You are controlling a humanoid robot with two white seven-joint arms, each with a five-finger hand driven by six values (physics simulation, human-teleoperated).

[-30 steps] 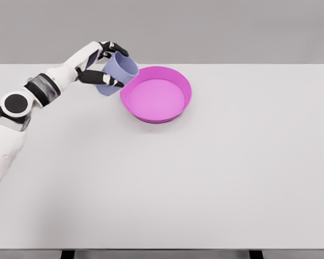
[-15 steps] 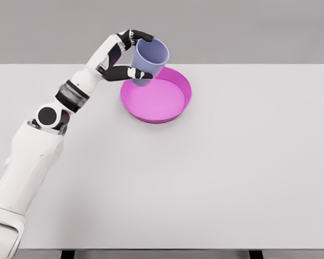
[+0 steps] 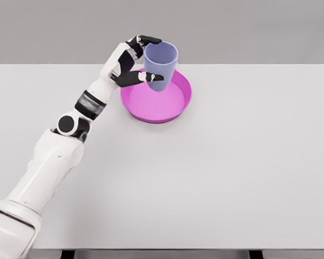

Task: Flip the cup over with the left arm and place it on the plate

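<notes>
The left hand [image 3: 136,60] grips the lilac cup [image 3: 161,65], upright and mouth-up, above the pink plate [image 3: 175,110] on the table [image 3: 232,162]; flipping looks finished, only lowering and letting go remain

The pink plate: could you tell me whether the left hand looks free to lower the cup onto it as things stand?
Probably yes: the left hand holds the lavender cup upright above the pink plate, which holds nothing.

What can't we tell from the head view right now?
- Whether the cup touches the plate: single view, the cup covers the far rim.
- Left hand palm contact: hidden behind the cup.
- Right arm: out of frame.
- Table legs: cut by the bottom edge.
</notes>
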